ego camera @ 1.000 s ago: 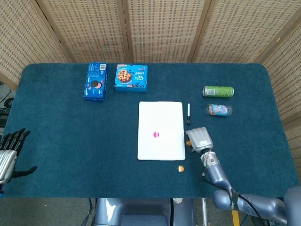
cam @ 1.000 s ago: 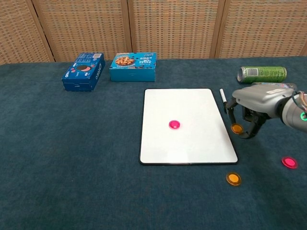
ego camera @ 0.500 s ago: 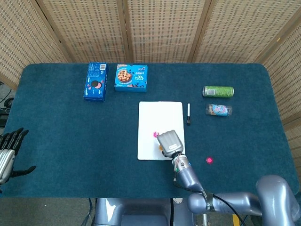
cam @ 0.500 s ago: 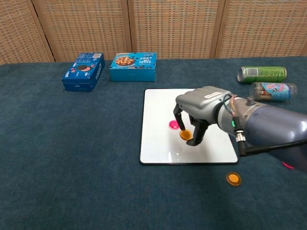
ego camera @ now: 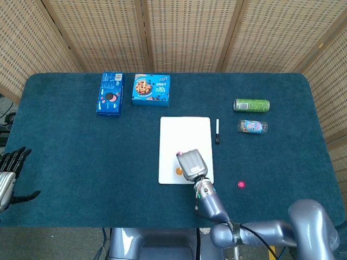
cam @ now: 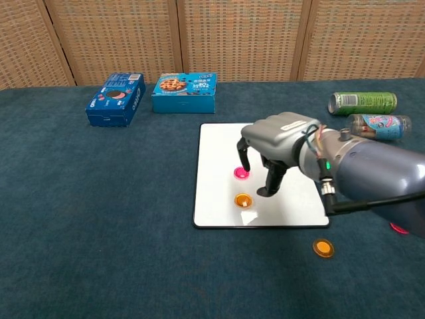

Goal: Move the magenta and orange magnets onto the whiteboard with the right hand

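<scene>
The whiteboard (cam: pixel 219 146) lies flat mid-table, also seen in the head view (ego camera: pixel 185 132). On it sit a magenta magnet (cam: pixel 242 173) and an orange magnet (cam: pixel 243 200), the orange one also visible from the head (ego camera: pixel 179 171). My right hand (cam: pixel 275 149) hovers over the board's right half with its fingers hanging down, apart and holding nothing, just right of both magnets. A second orange magnet (cam: pixel 323 248) lies on the cloth below the board's right corner. A second magenta magnet (ego camera: pixel 241 184) lies on the cloth further right. My left hand (ego camera: pixel 8 176) rests open at the table's left edge.
Two blue cookie boxes (cam: pixel 115 99) (cam: pixel 184 92) stand at the back left. A green can (cam: pixel 362 102) and a small bottle (cam: pixel 375 125) lie at the back right. A black marker (ego camera: pixel 217 131) lies beside the board's right edge.
My right hand carried an orange magnet from the cloth at the right onto the whiteboard and let it go; the magnet now lies on the board and the hand holds nothing.
</scene>
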You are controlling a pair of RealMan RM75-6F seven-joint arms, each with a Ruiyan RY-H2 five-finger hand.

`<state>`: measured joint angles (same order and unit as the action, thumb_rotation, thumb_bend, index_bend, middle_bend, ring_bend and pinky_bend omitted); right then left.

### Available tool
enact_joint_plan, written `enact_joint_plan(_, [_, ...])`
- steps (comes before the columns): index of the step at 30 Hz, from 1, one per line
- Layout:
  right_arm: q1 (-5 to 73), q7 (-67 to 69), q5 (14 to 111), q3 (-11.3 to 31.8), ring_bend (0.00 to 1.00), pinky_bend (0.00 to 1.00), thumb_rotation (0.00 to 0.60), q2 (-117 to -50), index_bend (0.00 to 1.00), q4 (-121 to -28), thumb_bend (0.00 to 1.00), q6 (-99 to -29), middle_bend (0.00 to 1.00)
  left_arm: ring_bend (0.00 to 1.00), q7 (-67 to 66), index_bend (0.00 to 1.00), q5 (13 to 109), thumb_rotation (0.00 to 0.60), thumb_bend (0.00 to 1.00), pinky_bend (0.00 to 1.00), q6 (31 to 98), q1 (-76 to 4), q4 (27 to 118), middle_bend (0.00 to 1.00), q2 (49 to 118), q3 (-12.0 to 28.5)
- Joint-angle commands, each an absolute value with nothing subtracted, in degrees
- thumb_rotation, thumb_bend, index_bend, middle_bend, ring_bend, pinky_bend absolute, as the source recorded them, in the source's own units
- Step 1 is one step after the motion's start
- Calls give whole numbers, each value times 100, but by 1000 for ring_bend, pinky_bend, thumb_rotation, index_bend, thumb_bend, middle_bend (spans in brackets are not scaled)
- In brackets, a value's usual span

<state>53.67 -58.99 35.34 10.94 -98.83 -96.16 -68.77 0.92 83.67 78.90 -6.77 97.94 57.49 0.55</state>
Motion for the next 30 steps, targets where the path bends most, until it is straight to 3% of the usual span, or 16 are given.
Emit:
enact_joint_plan(1, [5112,-5683,3804,882,901,1000,600,-9400,388,-10025,311,-7042,971,0,71,0,8394,600,0,0,7898,-675,9801,0,5756,42])
enact_joint_plan(8, [4408,-4941,4468,77,902,1000,600,-8491,387,-10311,311,-7041,971,0,29,0,8474,600,0,0,7991,-637,9829,0,5766,20])
enact_joint_plan(15, [3812,-4088,5247,-567,902,1000,600,-8100,387,-10018,311,-6900,971,0,-15,0,8570,600,0,0,8070,-606,9860,0,5776,-9])
enact_joint_plan(30, [3261,-3117,5961,-609,902,1000,600,-8027,395,-9430,311,-6647,971,0,-149,0,8547,600,0,0,8090,-593,9869,0,5834,-2])
